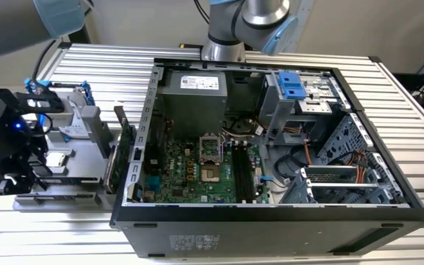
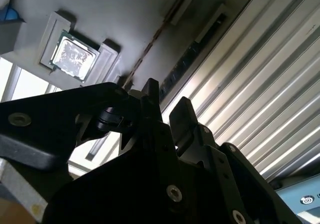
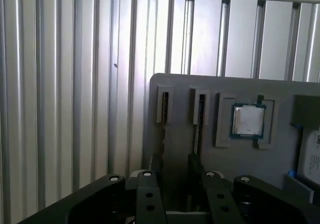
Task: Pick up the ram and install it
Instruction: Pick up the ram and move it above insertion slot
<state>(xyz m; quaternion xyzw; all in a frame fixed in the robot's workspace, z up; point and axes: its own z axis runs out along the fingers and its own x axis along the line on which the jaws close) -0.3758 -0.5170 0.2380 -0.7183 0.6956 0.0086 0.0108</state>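
Note:
Two ram sticks stand on edge in narrow slots of the grey parts tray (image 3: 175, 87); one ram (image 3: 197, 129) and its neighbour (image 3: 163, 134) appear as thin dark lines in the first wrist view. In the second wrist view a ram stick (image 2: 150, 39) is a thin brownish line. My gripper (image 3: 173, 164) hovers just above that end of the tray, open, with nothing between its black fingers (image 2: 182, 114). In the exterior view the gripper (image 1: 9, 185) hangs over the tray's near end at the exterior view's left. The motherboard's dark memory slots (image 1: 243, 171) lie inside the open computer case (image 1: 134, 165).
A processor chip (image 3: 247, 120) sits in a tray pocket beside the ram slots. A green card with a metal bracket (image 1: 123, 146) stands next to the case, and a silver drive (image 1: 86, 124) is on the tray's back part. A second arm's base (image 1: 223, 38) rises behind the case. Ribbed metal table (image 1: 388, 110) all around.

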